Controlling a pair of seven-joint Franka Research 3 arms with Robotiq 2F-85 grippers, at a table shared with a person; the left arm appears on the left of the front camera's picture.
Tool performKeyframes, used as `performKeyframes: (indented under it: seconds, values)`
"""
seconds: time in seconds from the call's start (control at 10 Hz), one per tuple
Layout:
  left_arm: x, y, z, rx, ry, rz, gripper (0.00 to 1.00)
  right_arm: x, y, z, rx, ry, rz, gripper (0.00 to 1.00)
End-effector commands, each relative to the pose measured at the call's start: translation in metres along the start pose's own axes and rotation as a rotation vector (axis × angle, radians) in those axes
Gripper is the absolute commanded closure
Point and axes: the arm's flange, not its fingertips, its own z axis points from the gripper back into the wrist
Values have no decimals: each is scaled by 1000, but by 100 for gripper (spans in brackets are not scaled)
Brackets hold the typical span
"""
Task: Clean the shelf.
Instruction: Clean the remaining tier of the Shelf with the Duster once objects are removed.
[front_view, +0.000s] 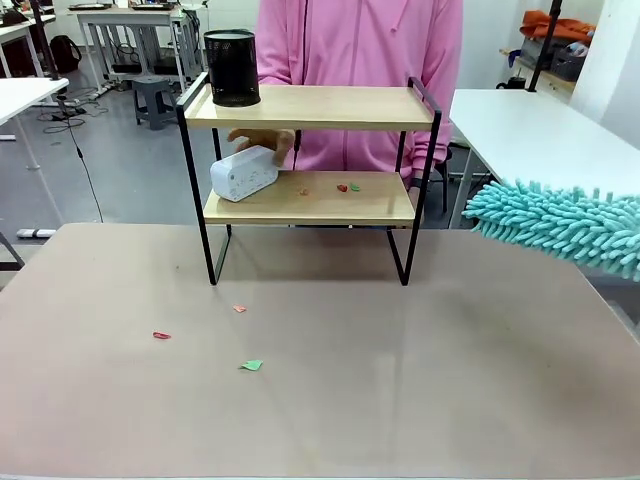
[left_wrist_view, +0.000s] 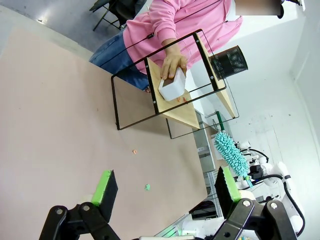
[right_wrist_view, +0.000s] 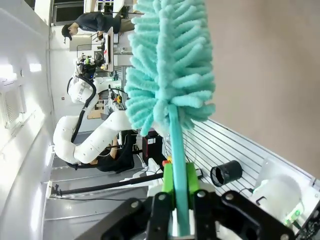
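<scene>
Duster (front_view: 560, 225) right of shelf (front_view: 330, 108), pinched by right gripper (right_wrist_view: 180, 179), left gripper (left_wrist_view: 166, 179) spread: sweep scraps (front_view: 347, 187) gently off lower board (front_view: 385, 206).

A grey floor (front_view: 130, 170) runs behind the tan tabletop (front_view: 400, 400), with white tables (front_view: 530, 130) at both sides, a grey stool (front_view: 153, 92) near desks (front_view: 130, 15) at the far left, and black cables (front_view: 65, 112) trailing across it
</scene>
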Motion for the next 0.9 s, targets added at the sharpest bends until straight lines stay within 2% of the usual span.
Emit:
performKeyframes:
  seconds: [0.0,0.7,0.8]
  values:
    - [0,0,-2,-20,-18,-20,0,-1,1,3,15,-1,18,87]
    - [0,0,-2,-20,-18,-20,0,0,0,0,0,0,0,87]
    - [0,0,-2,-20,-18,-20,0,-24,33,-4,-60,-73,69,87]
